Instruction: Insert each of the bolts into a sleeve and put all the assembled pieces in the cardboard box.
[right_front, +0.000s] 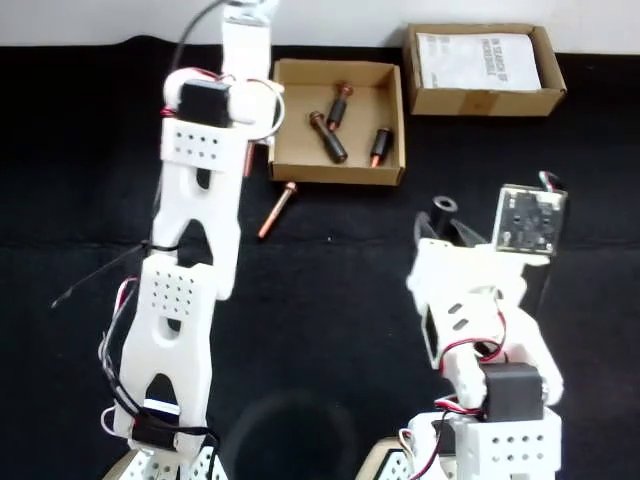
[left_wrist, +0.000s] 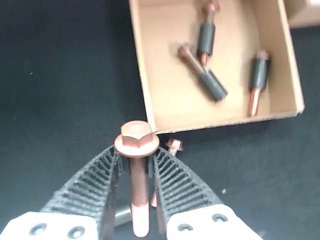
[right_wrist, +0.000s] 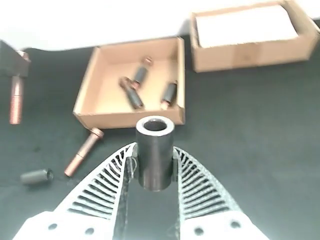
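Observation:
My left gripper (left_wrist: 136, 156) is shut on a copper bolt (left_wrist: 137, 200), held upright with its hex head (left_wrist: 136, 139) topmost, just off the cardboard box's (right_front: 335, 173) near left corner. In the high view that gripper (right_front: 250, 150) and bolt (right_front: 248, 162) hang beside the box. My right gripper (right_wrist: 155, 150) is shut on a dark sleeve (right_wrist: 155, 160), bore facing up, some way in front of the box (right_wrist: 125, 119). The sleeve (right_front: 443, 210) shows at the right arm's tip. Three assembled pieces (right_front: 328, 138) lie in the box.
A loose bolt (right_front: 277, 210) lies on the black table just in front of the box. A loose sleeve (right_wrist: 36, 176) lies farther to its left. A second cardboard box (right_front: 485, 100) with a paper inside stands at the back right.

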